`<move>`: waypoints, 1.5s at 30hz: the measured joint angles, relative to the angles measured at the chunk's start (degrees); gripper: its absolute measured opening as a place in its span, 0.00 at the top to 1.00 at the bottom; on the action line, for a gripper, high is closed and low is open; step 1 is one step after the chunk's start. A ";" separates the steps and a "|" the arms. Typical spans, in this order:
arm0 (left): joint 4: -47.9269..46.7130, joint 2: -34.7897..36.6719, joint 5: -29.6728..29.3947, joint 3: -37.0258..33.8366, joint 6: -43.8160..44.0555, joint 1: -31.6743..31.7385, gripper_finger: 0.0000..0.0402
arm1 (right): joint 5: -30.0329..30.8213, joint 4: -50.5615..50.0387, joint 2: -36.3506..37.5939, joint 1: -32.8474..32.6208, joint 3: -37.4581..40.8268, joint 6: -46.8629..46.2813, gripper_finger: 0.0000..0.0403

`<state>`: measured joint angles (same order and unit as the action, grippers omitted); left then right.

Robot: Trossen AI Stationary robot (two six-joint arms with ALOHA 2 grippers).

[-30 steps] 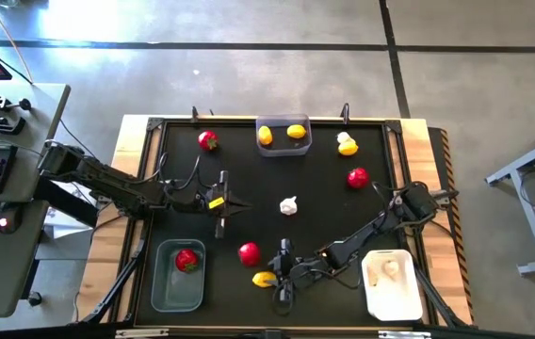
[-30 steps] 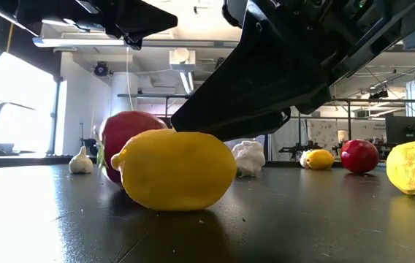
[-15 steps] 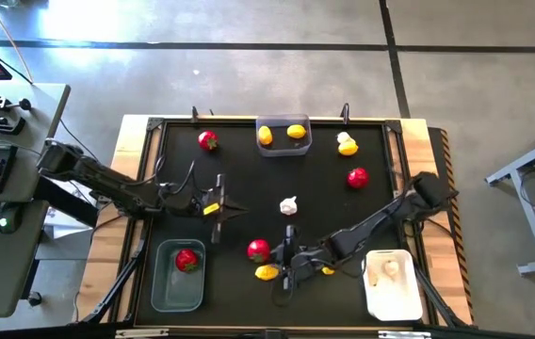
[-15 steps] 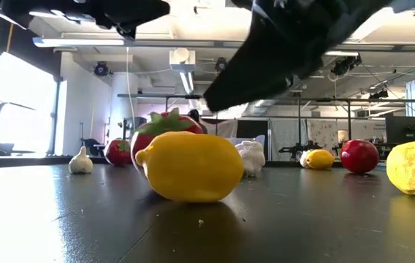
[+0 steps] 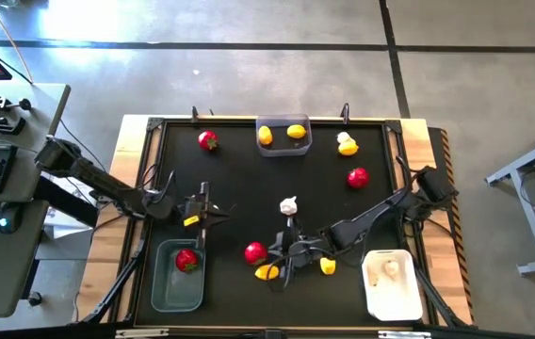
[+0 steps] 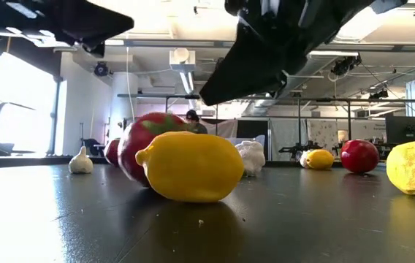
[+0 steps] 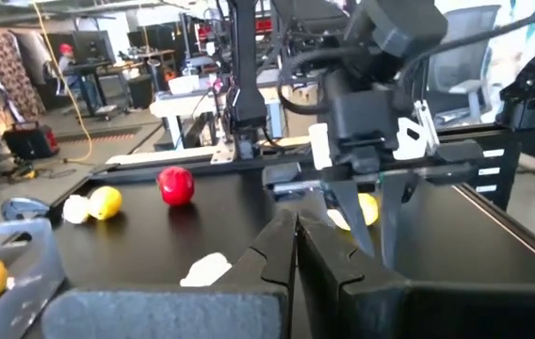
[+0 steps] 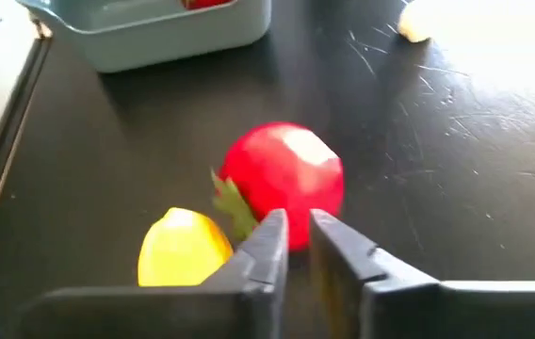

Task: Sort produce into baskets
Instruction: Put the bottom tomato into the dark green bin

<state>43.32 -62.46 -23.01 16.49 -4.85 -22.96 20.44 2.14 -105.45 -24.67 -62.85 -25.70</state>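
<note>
My right gripper (image 8: pixel 294 226) hangs just above and short of a red fruit (image 8: pixel 282 179) and touches nothing. Its fingers stand almost together, with only a slit between them. A lemon (image 8: pixel 185 247) lies beside the fruit. In the high view this pair is the red fruit (image 5: pixel 255 252) and the lemon (image 5: pixel 267 272) near the front middle, with my right gripper (image 5: pixel 273 256) beside them. My left gripper (image 5: pixel 218 213) is shut and empty. It hovers level by the far edge of the near-left grey basket (image 5: pixel 162 282), which holds a red fruit (image 5: pixel 186 260).
The far grey basket (image 5: pixel 283 148) holds two lemons. The white basket (image 5: pixel 390 299) at the near right holds a garlic bulb. Loose on the table are a garlic bulb (image 5: pixel 288 205), three red fruits (image 5: pixel 208 140) (image 5: pixel 357 176), two lemons (image 5: pixel 328 267), and a lemon with garlic (image 5: pixel 347 143).
My right gripper has risen off the lemon and drawn back a little toward the far edge. The red fruit and the lemon beside it have shifted slightly on the table. My left gripper has moved toward the table's left and near edges, staying shut.
</note>
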 joint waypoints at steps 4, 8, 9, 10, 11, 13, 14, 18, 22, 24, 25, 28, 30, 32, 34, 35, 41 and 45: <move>-0.07 0.31 -2.07 -1.23 0.76 -1.10 1.00 | -2.72 1.33 0.00 1.03 -0.04 1.90 0.72; -0.09 0.31 -2.80 -1.55 0.73 -1.16 1.00 | -3.41 1.55 0.00 2.26 -0.04 4.60 0.51; -0.06 0.31 -2.82 -1.55 0.72 -1.16 1.00 | -3.94 1.96 0.00 2.67 -0.04 5.00 0.46; -0.06 0.31 -2.82 -1.55 0.59 -1.16 1.00 | -4.55 2.49 0.00 3.20 -0.04 5.01 0.42; -0.08 0.31 -2.81 -1.55 0.17 -1.16 1.00 | -5.22 2.86 0.00 3.67 -0.04 4.98 0.38; -0.07 0.31 -2.81 -1.55 -0.50 -1.16 1.00 | -5.98 3.41 0.00 4.61 -0.04 4.63 0.31; -0.09 0.31 -2.81 -1.55 -0.78 -1.16 1.00 | -6.03 3.41 0.00 5.04 -0.04 4.10 0.29; -0.10 0.31 -3.07 -1.55 -0.78 -1.14 1.00 | -7.15 3.69 0.00 6.03 -0.04 2.56 0.24; -0.12 0.29 -3.07 -1.55 -0.77 -1.14 1.00 | -7.34 5.64 0.00 5.74 -0.04 -0.32 0.24; -0.12 0.29 -3.09 -1.55 -0.77 -1.14 1.00 | -7.26 6.56 0.00 5.49 -0.04 -2.98 0.24; -0.13 0.29 -3.09 -1.55 -0.77 -1.14 1.00 | -7.02 7.09 -0.09 5.31 -0.06 -3.95 0.24; -0.14 0.29 -3.09 -1.55 -0.77 -1.14 1.00 | -5.83 9.01 -1.11 4.67 -0.09 -4.28 0.24; -0.12 0.29 -3.12 -1.55 -0.74 -1.14 1.00 | -5.89 8.84 -2.38 4.64 -1.19 -4.28 0.24; -0.03 0.29 -3.12 -1.55 -0.29 -1.14 1.00 | -6.02 6.44 -4.05 4.64 -3.70 -4.30 0.24; -0.09 0.27 -3.14 -1.55 0.22 -1.14 1.00 | -6.09 1.54 -5.72 4.64 -7.21 -4.23 0.24; -0.12 0.27 -3.14 -1.55 0.30 -1.14 1.00 | -6.11 -1.68 -6.28 4.64 -8.90 -4.12 0.24; -0.20 0.27 -3.14 -1.55 1.65 -1.14 1.00 | -6.05 -15.17 -9.15 4.45 -18.11 -7.48 0.24; -0.20 0.25 -3.14 -1.55 1.56 -1.14 1.00 | -5.60 -18.50 -11.36 3.64 -22.14 -7.46 0.24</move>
<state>43.11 -62.22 -26.15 14.94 -3.29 -24.10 14.84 -16.36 -116.81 -21.03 -84.99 -33.16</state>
